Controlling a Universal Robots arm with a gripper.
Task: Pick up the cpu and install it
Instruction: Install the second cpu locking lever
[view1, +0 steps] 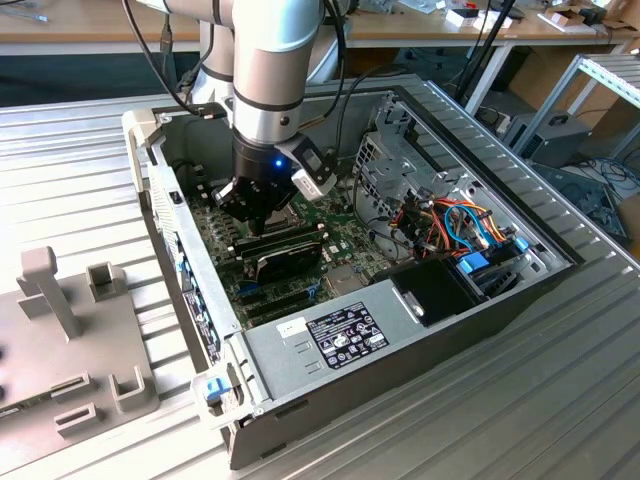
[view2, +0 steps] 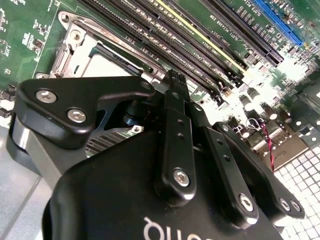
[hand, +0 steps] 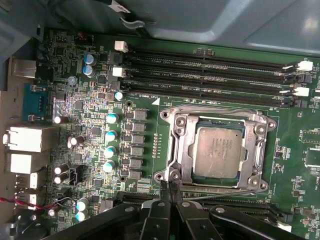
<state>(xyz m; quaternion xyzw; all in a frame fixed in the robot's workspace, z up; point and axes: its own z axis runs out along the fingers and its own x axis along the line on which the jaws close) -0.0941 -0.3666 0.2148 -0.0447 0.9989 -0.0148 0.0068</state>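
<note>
Inside the open computer case (view1: 500, 300) on the ribbed metal worktop (view1: 80, 160), the arm (view1: 270, 70) comes straight down from above, its wrist vertical and a blue light glowing on it, with the pincer (view1: 262, 222) low over the green motherboard (hand: 95, 85). Going from the exterior view's left: a grey plastic fixture (view1: 60, 320) stands on the worktop outside the case, then comes the case wall, then the arm over the board, then a tangle of coloured cables (view1: 460, 225) and a black box (view1: 440, 285) toward the right, with the grey power supply (view1: 320, 340) in front. In the first wrist view the pincer (hand: 173, 186) is clenched — its two black fingertips (hand: 170, 182) press together with no gap and nothing between them, and the tips sit at the edge of the socket frame (hand: 177, 140), by its corner. The cpu (hand: 220, 151) lies flat inside that metal frame, silvery-grey top upward, square to the socket — beside the fingertips, not held. Long black memory slots (hand: 210, 70) run along the far side of the socket. In the second wrist view the closed fingers (view2: 175, 95) stand over the socket's edge, next to the slots.
</note>
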